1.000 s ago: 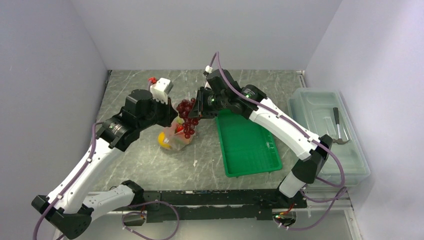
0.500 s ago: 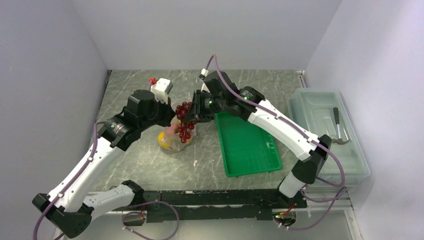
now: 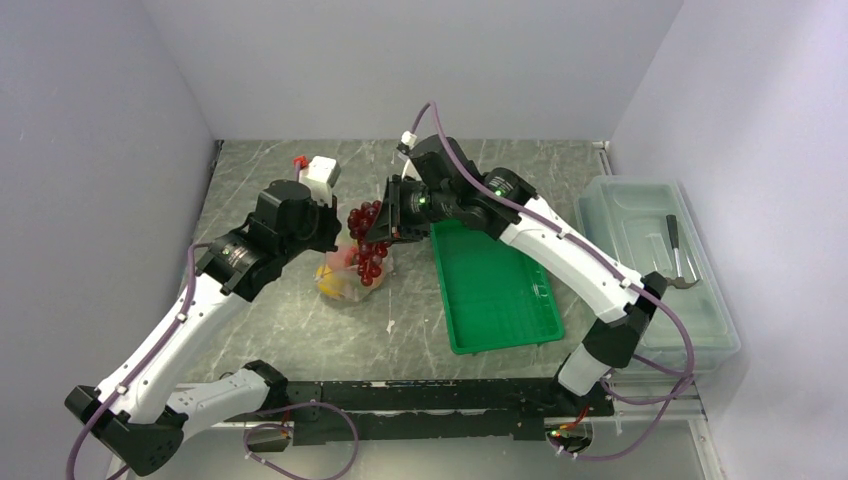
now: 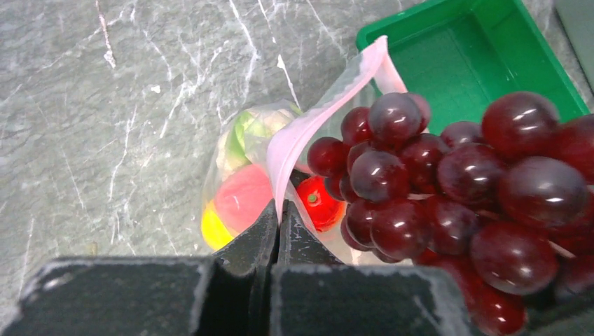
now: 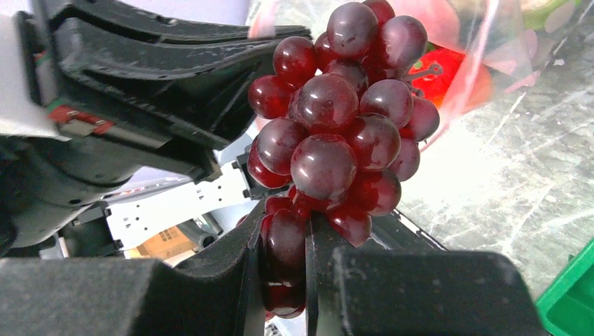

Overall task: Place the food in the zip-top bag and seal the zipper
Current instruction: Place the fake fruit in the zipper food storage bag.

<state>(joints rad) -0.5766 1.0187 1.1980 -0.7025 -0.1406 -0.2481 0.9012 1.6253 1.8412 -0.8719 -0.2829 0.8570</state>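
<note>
My left gripper (image 4: 279, 210) is shut on the pale pink zipper (image 4: 315, 119) of the zip-top bag (image 3: 345, 282), holding its mouth up off the table. Inside the bag lie a red-orange fruit (image 4: 319, 203), a yellow lemon (image 4: 212, 227) and pale green lettuce (image 4: 245, 133). My right gripper (image 5: 284, 231) is shut on the lower grapes of the dark red grape bunch (image 5: 336, 133). It holds the grape bunch (image 3: 368, 235) right at the bag's mouth, beside the left fingers. The grape bunch (image 4: 448, 189) fills the right side of the left wrist view.
A green tray (image 3: 495, 290) lies just right of the bag. A large clear lidded box (image 3: 655, 260) with a grey hammer (image 3: 678, 255) stands at the far right. Walls close in the table on the left, back and right.
My right gripper has carried the grape bunch a little left, closer to the bag's mouth. My left gripper has kept its hold on the zipper and barely shifted.
</note>
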